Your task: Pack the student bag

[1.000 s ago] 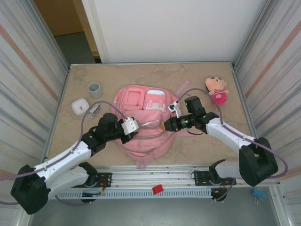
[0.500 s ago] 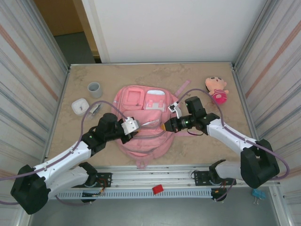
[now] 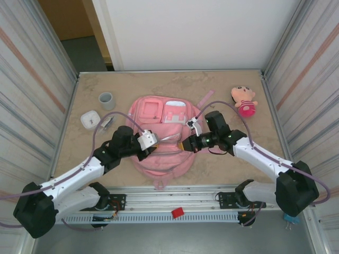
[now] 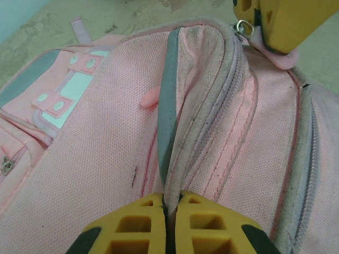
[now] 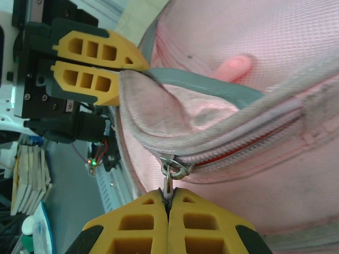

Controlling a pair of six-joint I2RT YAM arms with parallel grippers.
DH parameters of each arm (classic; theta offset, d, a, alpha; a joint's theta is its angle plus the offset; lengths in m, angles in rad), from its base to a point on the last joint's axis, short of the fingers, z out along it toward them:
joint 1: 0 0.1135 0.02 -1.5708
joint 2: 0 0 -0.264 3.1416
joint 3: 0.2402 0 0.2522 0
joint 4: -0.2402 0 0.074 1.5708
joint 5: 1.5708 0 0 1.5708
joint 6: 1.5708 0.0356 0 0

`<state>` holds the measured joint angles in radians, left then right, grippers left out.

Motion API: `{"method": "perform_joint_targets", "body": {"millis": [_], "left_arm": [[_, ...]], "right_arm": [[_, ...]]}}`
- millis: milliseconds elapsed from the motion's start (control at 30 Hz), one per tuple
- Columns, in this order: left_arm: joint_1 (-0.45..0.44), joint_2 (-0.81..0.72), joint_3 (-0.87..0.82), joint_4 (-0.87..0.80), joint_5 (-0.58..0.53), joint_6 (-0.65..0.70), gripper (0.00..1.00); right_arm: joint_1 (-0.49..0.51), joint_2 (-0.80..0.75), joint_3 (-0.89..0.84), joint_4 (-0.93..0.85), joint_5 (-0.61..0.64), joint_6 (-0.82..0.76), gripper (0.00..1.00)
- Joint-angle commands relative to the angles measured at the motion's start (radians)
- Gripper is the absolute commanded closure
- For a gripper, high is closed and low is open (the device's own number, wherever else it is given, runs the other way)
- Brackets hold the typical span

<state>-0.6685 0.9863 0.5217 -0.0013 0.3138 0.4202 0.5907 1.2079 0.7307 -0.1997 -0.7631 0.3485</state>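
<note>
Large pink fabric backpack (image 3: 161,153) lies at the centre of the desk (image 3: 159,84). Left hand (image 4: 170,203) clamps its grey-edged flap (image 4: 168,95); right hand (image 5: 168,200) clamps the zip pull (image 5: 168,188). We judge packing unstarted.

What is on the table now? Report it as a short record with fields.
bag: student bag, flat in the middle of the table, front pockets up
left pincer: shut on the grey strip of the bag
right pincer: shut on the zipper pull
doll: plush doll, far right, apart from the bag
cup: grey cup, upright, far left
box: white container, left of the bag
</note>
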Motion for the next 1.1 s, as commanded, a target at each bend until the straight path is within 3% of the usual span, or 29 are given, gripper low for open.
{"method": "perform_joint_targets", "body": {"millis": [0,467,733,833,1067], "left_arm": [[0.006,0.009,0.061,0.136,0.015,-0.027,0.95],[-0.017,0.072,0.087,0.193,0.072,-0.049,0.95],[-0.019,0.053,0.084,0.185,0.063,-0.039,0.94],[-0.019,0.042,0.079,0.182,0.048,-0.038,0.94],[-0.019,0.045,0.071,0.19,0.047,-0.04,0.94]], "right_arm": [[0.051,-0.018,0.026,0.041,-0.017,0.03,0.99],[0.178,0.107,0.095,0.133,0.036,0.092,0.97],[0.188,0.104,0.092,0.151,0.103,0.132,0.8],[0.16,0.059,0.045,0.195,0.113,0.19,0.68],[0.076,-0.019,-0.048,0.251,0.145,0.347,0.57]]}}
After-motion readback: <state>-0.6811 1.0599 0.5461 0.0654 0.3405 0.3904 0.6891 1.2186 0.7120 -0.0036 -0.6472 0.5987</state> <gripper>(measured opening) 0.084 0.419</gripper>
